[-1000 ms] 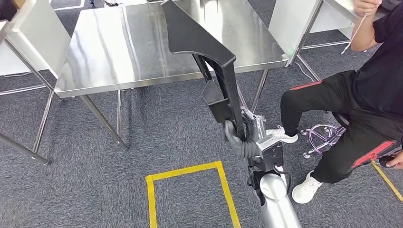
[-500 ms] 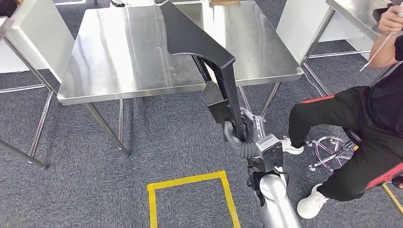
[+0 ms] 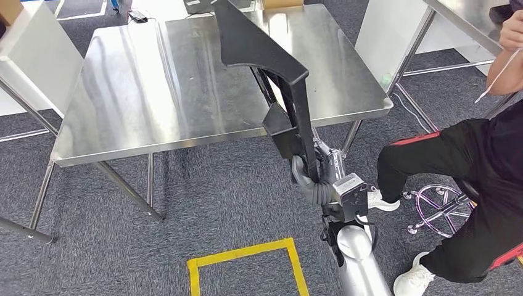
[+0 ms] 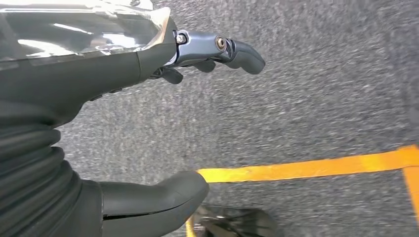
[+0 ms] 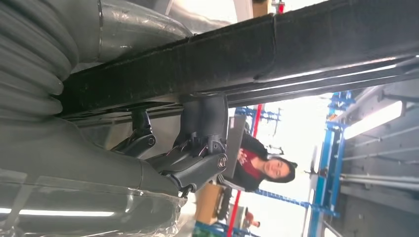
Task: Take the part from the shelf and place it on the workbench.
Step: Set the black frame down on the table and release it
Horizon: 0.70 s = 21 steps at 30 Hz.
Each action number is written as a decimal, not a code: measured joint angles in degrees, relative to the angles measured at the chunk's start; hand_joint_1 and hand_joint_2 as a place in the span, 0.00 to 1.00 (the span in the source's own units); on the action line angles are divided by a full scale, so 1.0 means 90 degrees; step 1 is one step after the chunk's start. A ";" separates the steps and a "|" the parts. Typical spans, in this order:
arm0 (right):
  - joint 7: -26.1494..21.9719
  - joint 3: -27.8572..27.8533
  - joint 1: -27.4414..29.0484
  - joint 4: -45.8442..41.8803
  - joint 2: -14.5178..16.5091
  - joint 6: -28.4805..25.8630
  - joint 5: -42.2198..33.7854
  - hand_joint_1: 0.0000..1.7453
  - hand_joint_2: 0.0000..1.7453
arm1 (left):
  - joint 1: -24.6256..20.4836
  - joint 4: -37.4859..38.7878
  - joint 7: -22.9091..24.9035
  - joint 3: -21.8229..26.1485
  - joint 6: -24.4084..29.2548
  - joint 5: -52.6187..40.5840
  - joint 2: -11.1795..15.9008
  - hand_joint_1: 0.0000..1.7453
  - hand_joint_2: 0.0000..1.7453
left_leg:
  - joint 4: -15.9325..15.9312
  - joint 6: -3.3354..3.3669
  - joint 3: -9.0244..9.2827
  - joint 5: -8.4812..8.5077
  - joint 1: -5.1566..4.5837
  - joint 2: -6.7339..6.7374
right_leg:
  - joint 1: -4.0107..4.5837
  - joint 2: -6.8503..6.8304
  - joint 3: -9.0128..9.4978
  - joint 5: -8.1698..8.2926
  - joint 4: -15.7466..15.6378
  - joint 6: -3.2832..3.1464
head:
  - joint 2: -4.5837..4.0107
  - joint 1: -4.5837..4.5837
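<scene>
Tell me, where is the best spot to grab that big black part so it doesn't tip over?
Probably low on its narrow straight bar, where the right hand grips the black part now, coming from underneath. The bar looks slim enough for fingers to wrap around. The wide curved top leaning over the workbench looks too broad to hold.

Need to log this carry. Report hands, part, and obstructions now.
Right hand grips black part at its lower end, upper end over the steel workbench. Left hand open above the carpet. Seated person at right, beside the workbench.
</scene>
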 joint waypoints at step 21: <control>0.0107 -0.0003 -0.0041 0.0000 0.0008 -0.0022 0.0002 1.00 1.00 | 0.0024 0.0002 0.0058 0.0011 0.0018 0.0021 -0.0033 0.00 1.00 | -0.1405 0.0228 0.1377 0.0490 -0.0098 -0.0128 | 0.0060 -0.0045 -0.0708 0.0492 0.0077 0.0275 | 0.0000 -0.0026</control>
